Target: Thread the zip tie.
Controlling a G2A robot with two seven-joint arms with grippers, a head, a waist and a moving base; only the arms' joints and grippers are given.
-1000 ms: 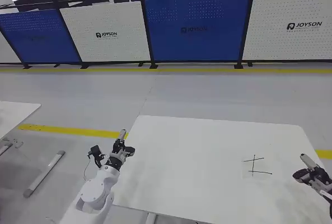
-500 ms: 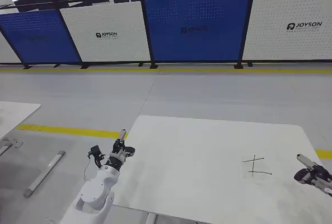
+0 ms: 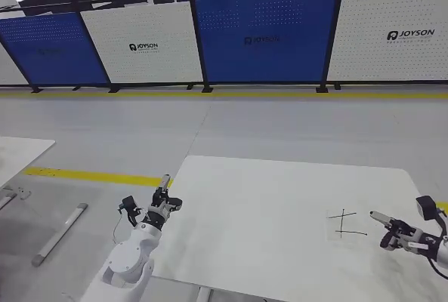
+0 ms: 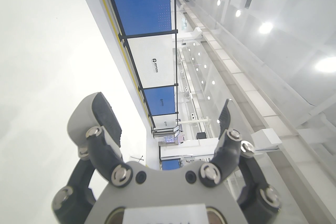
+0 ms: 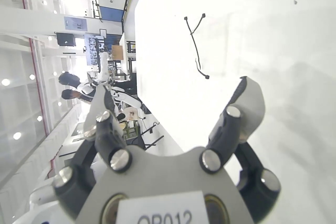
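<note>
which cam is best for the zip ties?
Right wrist view: the zip ties lie crossed on the table, square heads distinct, ahead of the open right hand. Top view shows thin crossed lines. Left wrist view, a faint far mark, too small to tell.

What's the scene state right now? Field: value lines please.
table: white, holds the ties
zip ties: thin, black, lying crossed on the table's right part; count unclear
left hand: open, empty, at the table's left edge, far from the ties
right hand: open, empty, just right of the ties in the top view, pointed at them, not touching
threading: not started; no tie held
</note>
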